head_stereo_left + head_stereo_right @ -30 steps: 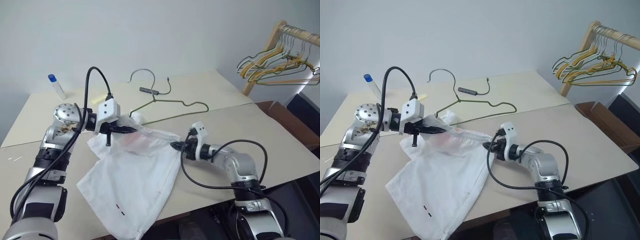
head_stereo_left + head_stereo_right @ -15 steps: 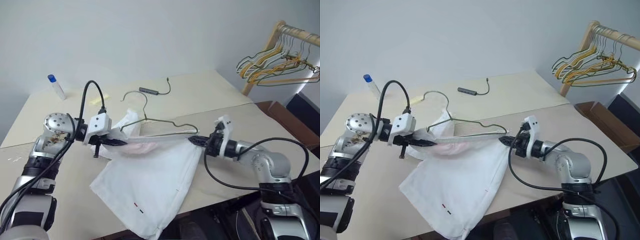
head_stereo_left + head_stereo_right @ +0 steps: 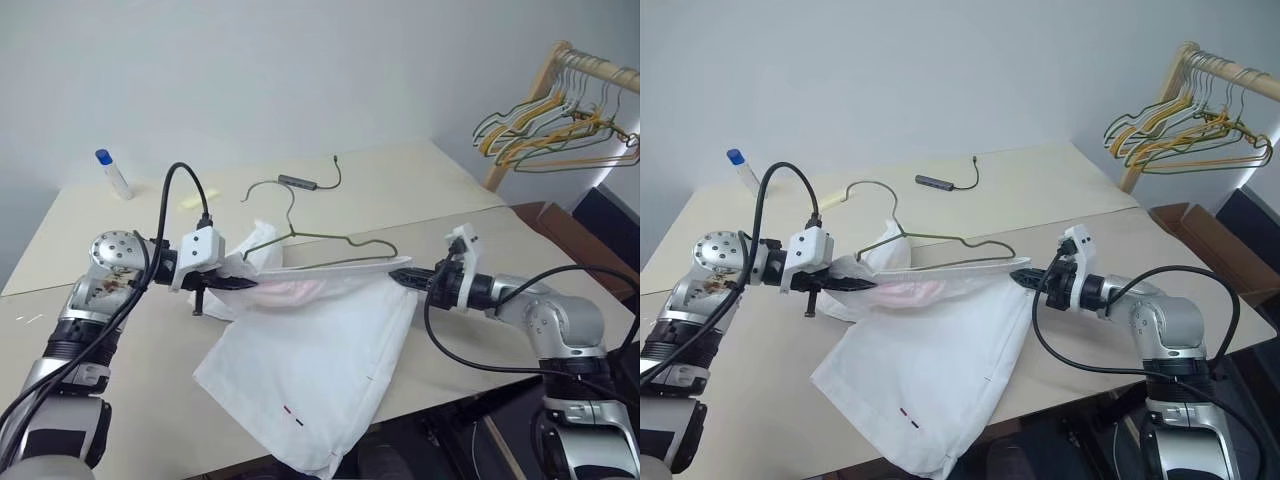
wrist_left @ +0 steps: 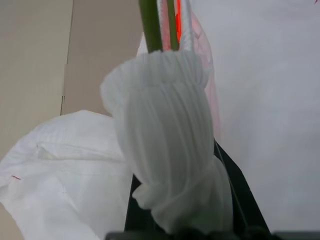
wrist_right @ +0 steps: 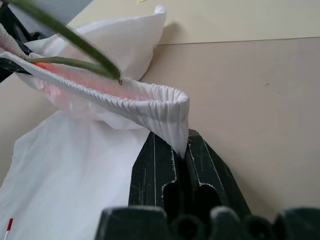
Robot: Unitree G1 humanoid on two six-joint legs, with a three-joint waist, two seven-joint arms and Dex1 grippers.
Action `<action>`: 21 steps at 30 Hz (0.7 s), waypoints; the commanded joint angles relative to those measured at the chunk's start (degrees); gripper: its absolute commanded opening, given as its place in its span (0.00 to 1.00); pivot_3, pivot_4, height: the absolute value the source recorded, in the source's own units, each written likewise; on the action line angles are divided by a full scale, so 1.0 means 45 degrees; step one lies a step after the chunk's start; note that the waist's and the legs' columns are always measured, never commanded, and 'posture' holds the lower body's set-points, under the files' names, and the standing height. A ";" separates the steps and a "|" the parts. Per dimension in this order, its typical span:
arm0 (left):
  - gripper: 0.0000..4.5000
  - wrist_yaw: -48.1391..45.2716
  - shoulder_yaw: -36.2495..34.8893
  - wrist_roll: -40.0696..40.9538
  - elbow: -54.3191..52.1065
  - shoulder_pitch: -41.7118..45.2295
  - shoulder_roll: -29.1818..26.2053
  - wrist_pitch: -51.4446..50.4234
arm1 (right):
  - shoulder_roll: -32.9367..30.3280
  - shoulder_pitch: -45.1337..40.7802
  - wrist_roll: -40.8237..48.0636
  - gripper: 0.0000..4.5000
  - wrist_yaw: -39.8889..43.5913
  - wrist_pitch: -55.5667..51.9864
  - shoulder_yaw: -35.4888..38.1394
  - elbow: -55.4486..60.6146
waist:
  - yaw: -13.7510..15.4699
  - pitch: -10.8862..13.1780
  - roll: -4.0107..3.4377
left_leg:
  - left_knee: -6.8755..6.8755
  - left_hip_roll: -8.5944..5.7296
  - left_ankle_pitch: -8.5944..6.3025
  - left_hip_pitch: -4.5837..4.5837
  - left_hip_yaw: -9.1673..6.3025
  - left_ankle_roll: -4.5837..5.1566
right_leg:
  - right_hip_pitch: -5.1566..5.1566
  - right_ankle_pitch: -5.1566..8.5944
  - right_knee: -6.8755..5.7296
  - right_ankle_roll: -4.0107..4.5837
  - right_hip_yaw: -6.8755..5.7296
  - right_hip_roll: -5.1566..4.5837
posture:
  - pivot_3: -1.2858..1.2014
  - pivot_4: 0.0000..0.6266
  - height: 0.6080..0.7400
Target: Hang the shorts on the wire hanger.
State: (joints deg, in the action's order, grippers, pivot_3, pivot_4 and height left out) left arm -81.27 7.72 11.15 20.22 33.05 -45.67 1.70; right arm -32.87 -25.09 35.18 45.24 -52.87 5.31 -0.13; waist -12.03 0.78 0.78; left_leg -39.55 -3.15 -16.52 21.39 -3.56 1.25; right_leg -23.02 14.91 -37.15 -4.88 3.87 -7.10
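Observation:
The white shorts (image 3: pixel 320 360) hang over the table, their gathered waistband (image 5: pixel 125 102) pulled into a taut line between my two grippers. My left gripper (image 3: pixel 243 284) is shut on the waistband's left end, where cloth bunches over its fingers (image 4: pixel 237 192). My right gripper (image 3: pixel 402 275) is shut on the right end. The olive-grey wire hanger (image 3: pixel 335 240) stands with its lower part inside the waistband and its hook (image 3: pixel 272 188) up behind. The shorts' legs trail down onto the table toward its front edge.
A thin black cable with a grey adapter (image 3: pixel 300 181) lies on the beige table (image 3: pixel 450 190) behind the hanger. A blue-capped bottle (image 3: pixel 113 173) stands at the far left. A wooden rack holding yellow and green hangers (image 3: pixel 555 130) is at the right, with a brown box (image 3: pixel 570 235) below it.
My right gripper has swung to the right, stretching the waistband taut. The hanger has sunk a little and come toward me with the shorts. My left gripper sank a little.

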 commanded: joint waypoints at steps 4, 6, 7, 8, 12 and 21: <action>0.02 -0.0215 -0.0508 0.0155 0.0091 -0.0221 -0.0679 -0.0239 | -0.0801 0.0033 -0.0193 0.01 -0.0186 0.0440 0.1028 0.0101 | 0.0032 0.0000 0.0000 | -0.0002 -0.0002 0.0000 0.0000 0.0000 0.0000 | 0.0003 0.0000 0.0001 0.0000 0.0000 -0.0002 | 0.45 0.00 1.00; 0.02 -0.0334 -0.0324 -0.0019 0.0102 -0.0254 -0.0796 -0.0097 | -0.0858 0.0016 -0.0194 0.01 -0.0179 0.0429 0.1032 0.0103 | 0.0031 0.0000 0.0000 | -0.0002 -0.0003 0.0000 0.0001 0.0000 0.0000 | 0.0004 0.0000 0.0003 0.0000 0.0000 -0.0003 | 0.45 0.00 1.00; 0.02 -0.0316 -0.0248 -0.0158 0.0147 -0.0253 -0.0841 -0.0032 | -0.0884 0.0003 -0.0190 0.01 -0.0180 0.0428 0.1038 0.0100 | 0.0032 0.0000 0.0000 | -0.0001 -0.0003 0.0000 0.0001 0.0000 0.0000 | 0.0003 0.0000 0.0003 0.0000 0.0000 -0.0003 | 0.45 0.00 1.00; 0.02 -0.0173 -0.0167 -0.0365 0.0228 -0.0231 -0.0861 0.0046 | -0.0925 -0.0021 -0.0169 0.01 -0.0162 0.0414 0.1067 0.0088 | 0.0032 0.0000 0.0000 | -0.0001 -0.0002 0.0000 0.0000 0.0000 0.0000 | 0.0003 0.0000 0.0003 0.0000 -0.0001 -0.0003 | 0.45 0.00 1.00; 0.02 0.0205 0.0154 -0.1011 0.0484 -0.0167 -0.0929 0.0279 | -0.1092 -0.0081 -0.0126 0.01 -0.0087 0.0392 0.1182 0.0132 | 0.0033 0.0000 0.0000 | -0.0001 -0.0003 0.0000 0.0001 0.0000 0.0000 | 0.0003 0.0000 0.0005 0.0000 0.0000 -0.0005 | 0.45 0.00 1.00; 0.02 0.0777 0.1256 -0.2565 0.0962 -0.0086 -0.1388 0.1328 | -0.1569 -0.0164 -0.0179 0.01 0.0196 0.0803 0.1135 0.0555 | 0.0031 0.0000 0.0000 | 0.0001 -0.0001 -0.0001 0.0004 0.0000 0.0001 | 0.0000 0.0000 0.0009 0.0000 -0.0001 -0.0004 | 0.44 0.00 1.00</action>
State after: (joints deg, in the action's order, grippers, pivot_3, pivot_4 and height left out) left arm -78.19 13.07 5.81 20.48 33.31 -47.19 6.99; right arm -36.07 -24.52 35.64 47.39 -52.58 4.98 2.06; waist -11.89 0.78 0.78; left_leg -39.55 -3.16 -16.52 21.40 -3.55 1.25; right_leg -23.01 14.91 -37.12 -4.88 3.87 -7.12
